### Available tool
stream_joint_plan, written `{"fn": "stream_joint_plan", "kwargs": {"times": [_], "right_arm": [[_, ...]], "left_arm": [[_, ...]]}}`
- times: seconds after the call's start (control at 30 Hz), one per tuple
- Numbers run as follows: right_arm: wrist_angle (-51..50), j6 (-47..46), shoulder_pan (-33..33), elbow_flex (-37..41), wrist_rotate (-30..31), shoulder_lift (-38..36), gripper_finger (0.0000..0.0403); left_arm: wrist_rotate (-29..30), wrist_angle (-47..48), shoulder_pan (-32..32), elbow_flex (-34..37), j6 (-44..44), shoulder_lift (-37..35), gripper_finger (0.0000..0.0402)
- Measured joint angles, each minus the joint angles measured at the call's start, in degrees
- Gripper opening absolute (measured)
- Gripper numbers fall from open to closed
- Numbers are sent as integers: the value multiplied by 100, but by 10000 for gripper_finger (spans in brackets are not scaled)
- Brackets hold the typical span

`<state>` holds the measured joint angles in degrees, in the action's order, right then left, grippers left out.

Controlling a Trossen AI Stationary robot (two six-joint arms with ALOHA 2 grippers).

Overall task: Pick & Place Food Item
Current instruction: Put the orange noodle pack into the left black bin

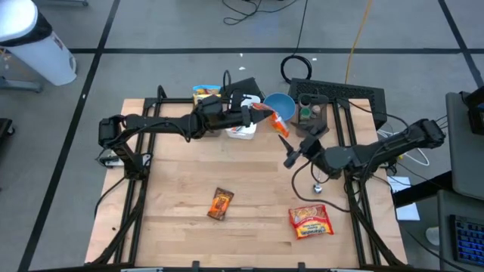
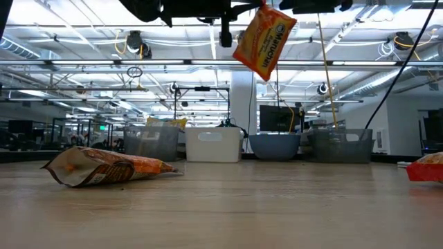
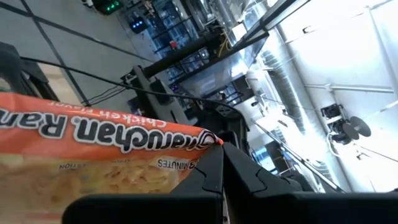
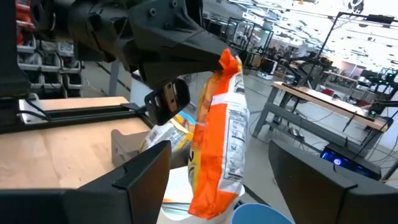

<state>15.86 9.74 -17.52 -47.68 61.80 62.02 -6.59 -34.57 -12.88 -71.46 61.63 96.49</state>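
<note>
My left gripper [image 1: 255,108] is shut on an orange ramen packet [image 1: 270,119], held high over the far middle of the table, beside a blue bowl [image 1: 278,103]. The packet hangs in the low view [image 2: 264,40] and in the right wrist view [image 4: 217,143]. My right gripper [image 1: 290,157] is open and empty, nearer and to the right of the packet, and points toward it. A brown snack bag [image 1: 221,202] and a red ramen packet [image 1: 311,221] lie flat on the table near the front. My left gripper pinches the orange packet's top corner [image 3: 208,140] between its two fingers [image 3: 214,177], at the sealed edge. The fingers come roughly level from the table's left. The packet hangs below them [image 4: 229,62], lifted clear of the table and slanting slightly.
A white bin [image 1: 240,130], a bin with a yellow packet [image 1: 204,92] and a dark bin [image 1: 310,113] stand along the far edge with the bowl. A small metal object [image 1: 318,187] lies right of centre. Bare wood lies mid-table.
</note>
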Motion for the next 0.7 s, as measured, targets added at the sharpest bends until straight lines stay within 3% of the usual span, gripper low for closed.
{"fn": "stream_joint_plan", "kwargs": {"times": [0.27, 0.7], "right_arm": [[64, -1, 45, 0, -3, 77, 240], [58, 1, 68, 0, -31, 77, 108]], "left_arm": [[62, 13, 4, 0, 11, 0, 0], [68, -152, 4, 0, 15, 0, 0]]}}
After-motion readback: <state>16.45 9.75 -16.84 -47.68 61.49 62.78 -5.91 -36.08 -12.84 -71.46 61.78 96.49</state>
